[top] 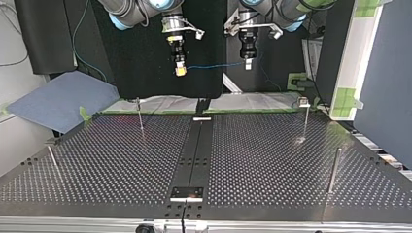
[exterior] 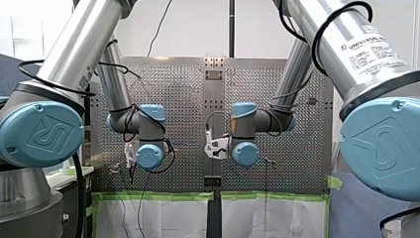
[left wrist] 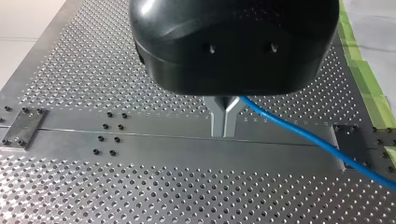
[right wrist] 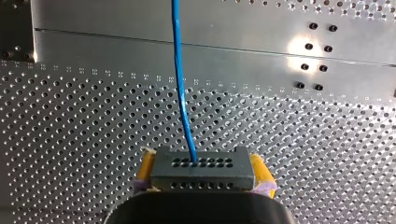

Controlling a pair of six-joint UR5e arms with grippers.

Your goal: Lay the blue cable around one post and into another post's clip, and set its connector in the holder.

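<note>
While both arms hang well above the perforated tabletop (top: 272, 160), my right hand (top: 180, 71) is clenched on the connector (right wrist: 201, 169), its yellow pads (right wrist: 145, 168) pressed against the dark block's two sides. From the block's face the blue cable (right wrist: 180, 79) runs straight out toward twelve o'clock of that hand in the right wrist view.

Seen in the top view, the cable spans the gap in the air, from my right hand at about eleven o'clock of the scene across to my left hand (top: 248, 65) near one o'clock. My left hand's metal fingers (left wrist: 219, 121) are closed together, grasping the cable, which leaves them toward four o'clock in the left wrist view and slopes away over the tabletop.

Four thin posts (top: 140, 116) stand upright on the tabletop in the top view, at roughly ten, two, three and nine o'clock from its middle. All are well apart from the cable, which touches none of them.
</note>
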